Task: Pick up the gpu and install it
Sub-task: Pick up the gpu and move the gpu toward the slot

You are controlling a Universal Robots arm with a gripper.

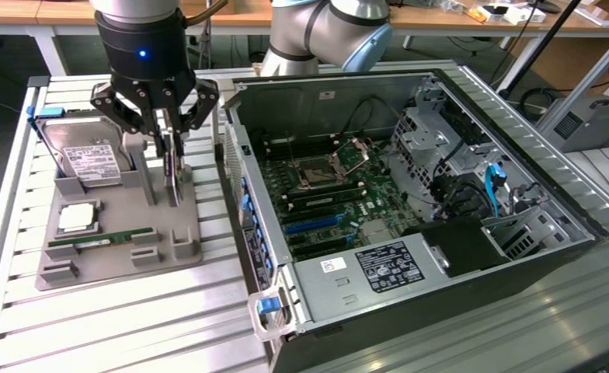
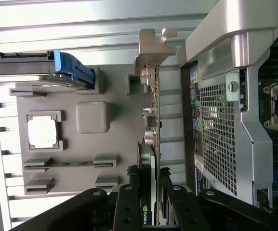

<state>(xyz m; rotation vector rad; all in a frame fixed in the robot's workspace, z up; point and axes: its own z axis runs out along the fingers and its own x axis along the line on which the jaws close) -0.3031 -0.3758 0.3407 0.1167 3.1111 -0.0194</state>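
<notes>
Partly hidden by the tool [image 2: 152,171], the upright gpu [image 2: 154,108] sits clamped between its fingers.

Silver-grey arm [image 1: 304,27], pale blue joint cap [image 1: 372,47]; black tool [image 1: 170,151], blue light [image 1: 142,54], bolted linkage fingers [image 2: 126,211]

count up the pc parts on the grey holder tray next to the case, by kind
hard drive: 1
processor chip: 1
memory stick: 1
gpu, standing on edge: 1
total: 4
</notes>
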